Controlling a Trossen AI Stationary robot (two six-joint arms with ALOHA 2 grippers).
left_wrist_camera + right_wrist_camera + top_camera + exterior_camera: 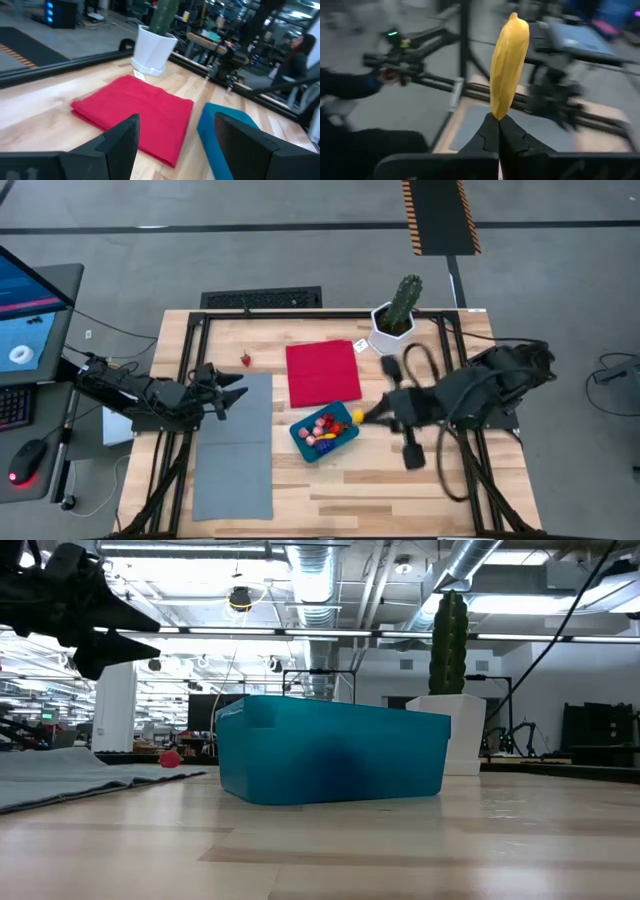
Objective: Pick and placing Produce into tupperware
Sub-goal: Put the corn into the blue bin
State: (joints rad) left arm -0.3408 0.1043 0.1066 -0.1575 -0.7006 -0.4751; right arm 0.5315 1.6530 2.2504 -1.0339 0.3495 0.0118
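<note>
The right hand (498, 131) has its two dark fingers pinched together on a small yellow banana-shaped toy piece (509, 65), held just beside the shallow teal-blue plastic tupperware (325, 434), on the side toward the right arm. Red and pink toy produce (323, 427) lies inside that tupperware; one red strawberry (246, 360) lies apart on the wooden counter (400, 500). The left hand (233, 392) hovers with fingers spread and empty, well away from the tupperware, over the grey rectangular mat (235, 450).

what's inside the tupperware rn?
The tupperware holds red, pink and yellow produce, seen from the high view. Its wall hides everything inside in the low view, and pieces underneath can't be seen.
</note>
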